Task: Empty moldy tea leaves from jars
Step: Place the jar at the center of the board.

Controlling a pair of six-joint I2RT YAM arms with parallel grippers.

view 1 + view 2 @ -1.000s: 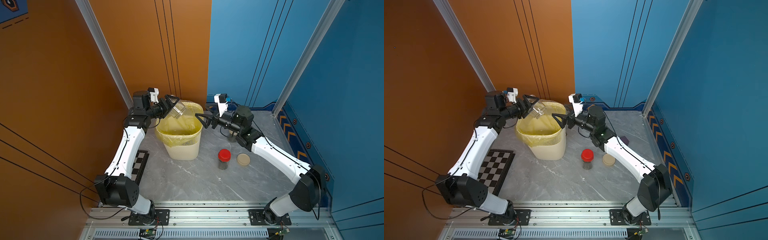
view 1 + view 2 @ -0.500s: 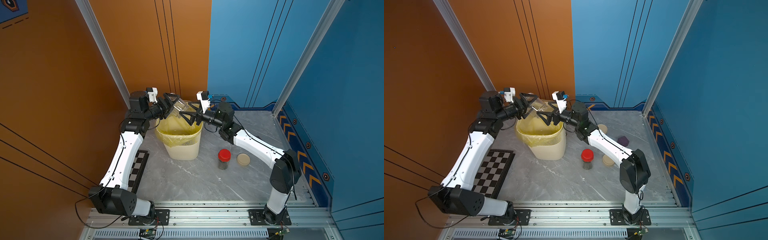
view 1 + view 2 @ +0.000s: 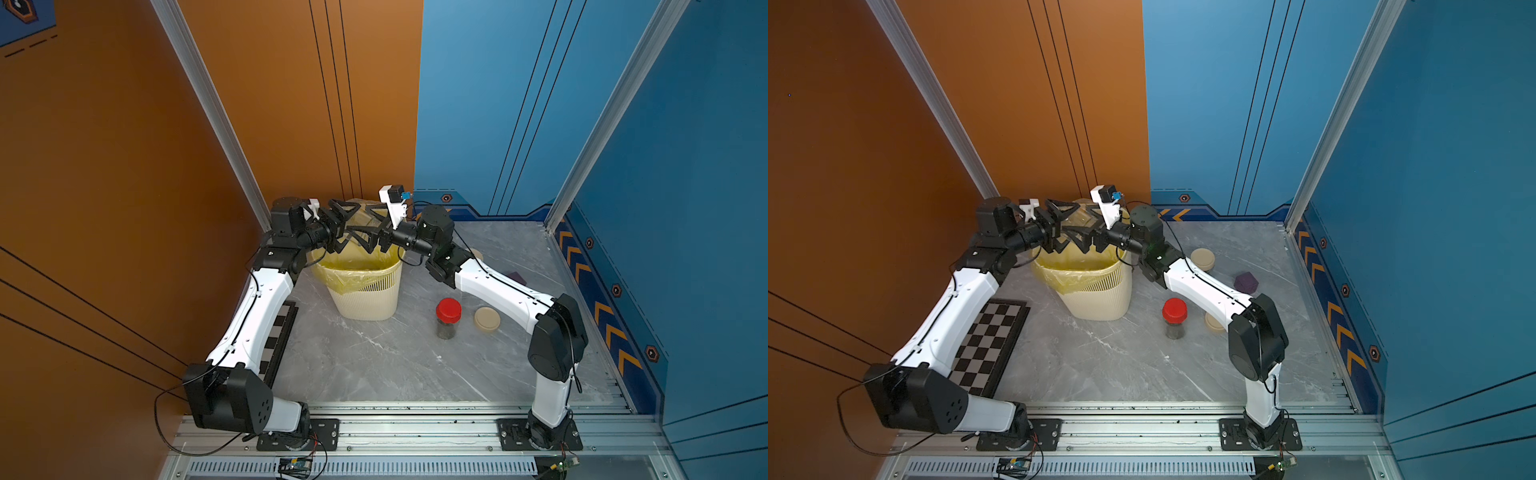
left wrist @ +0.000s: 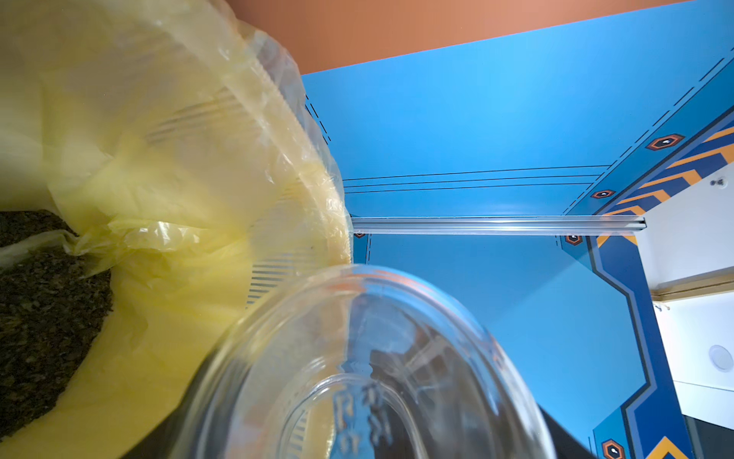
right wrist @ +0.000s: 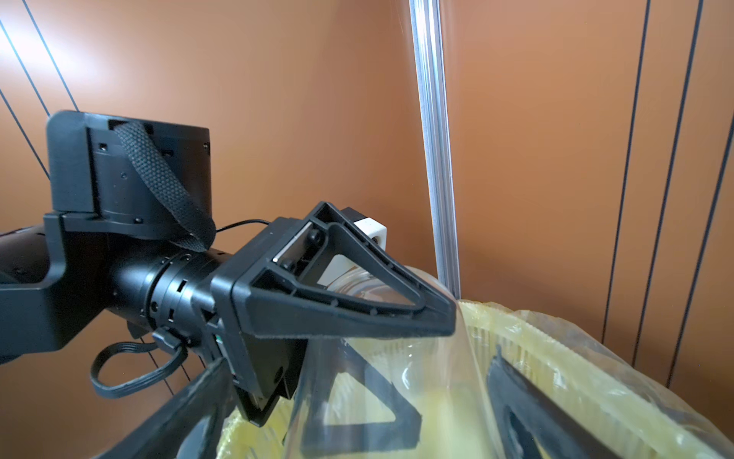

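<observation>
A clear glass jar [image 3: 360, 218] [image 3: 1077, 218] without its lid hangs tilted over the bin, and my left gripper [image 3: 351, 226] [image 3: 1068, 227] is shut on it. No leaves show in the jar [image 4: 357, 377] in the left wrist view. Dark tea leaves [image 4: 39, 318] lie in the yellow bag. My right gripper [image 3: 369, 230] [image 3: 1086, 229] [image 5: 357, 417] is open, its fingers on either side of the same jar [image 5: 397, 381] from the opposite end. A red-lidded jar [image 3: 448, 318] [image 3: 1174, 318] with dark leaves stands on the table. In a top view a beige-lidded jar [image 3: 1202, 258] stands behind the right arm.
The cream slatted bin [image 3: 365, 299] [image 3: 1092, 299] with its yellow bag stands at the back left. A loose beige lid [image 3: 487, 319] lies beside the red-lidded jar. A purple object [image 3: 1246, 281] sits at the right, a chessboard [image 3: 988, 345] under the left arm.
My right arm has swung left over the bin, and its open fingers now flank the jar that the left gripper holds. The left gripper has pulled back slightly with the jar.
</observation>
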